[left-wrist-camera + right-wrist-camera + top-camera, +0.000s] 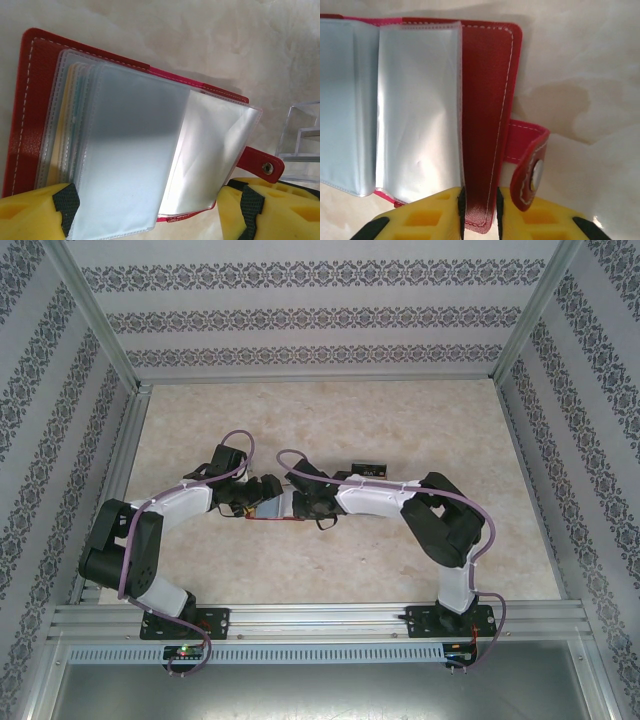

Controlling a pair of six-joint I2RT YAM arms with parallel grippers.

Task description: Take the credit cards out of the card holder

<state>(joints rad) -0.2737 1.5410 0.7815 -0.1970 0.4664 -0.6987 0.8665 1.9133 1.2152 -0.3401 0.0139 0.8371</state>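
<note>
Here the card holder (30, 125) lies opened on the table (400, 420), midway between the two arms, with its clear pockets (130, 150) fanned upward. The credit cards (74, 107) inside are seen only as yellowish and teal edges in the pockets nearest the red cover. A dark card (368, 470) lies on the table just beyond the right arm's wrist.

The step in hand is judged to be the drawing of a further card. It is best done with one cover pinned so that a pocket's mouth is presented. Only the card's edge should be taken, not the soft film around it. The pull should be kept along the pocket's length, since a sideways tug would likely drag the whole holder.

The left arm (180, 502) is folded in from the left, its wrist tipped down over the holder. Its jaws are spread wide, one yellow finger (40, 212) over the cover's corner and the other beside the closing tab (262, 166), with nothing gripped. The right arm (375, 498) is reached in from the right. Its jaws are drawn narrow upon the edge of the red cover next to the tab, which is held between them.
</note>
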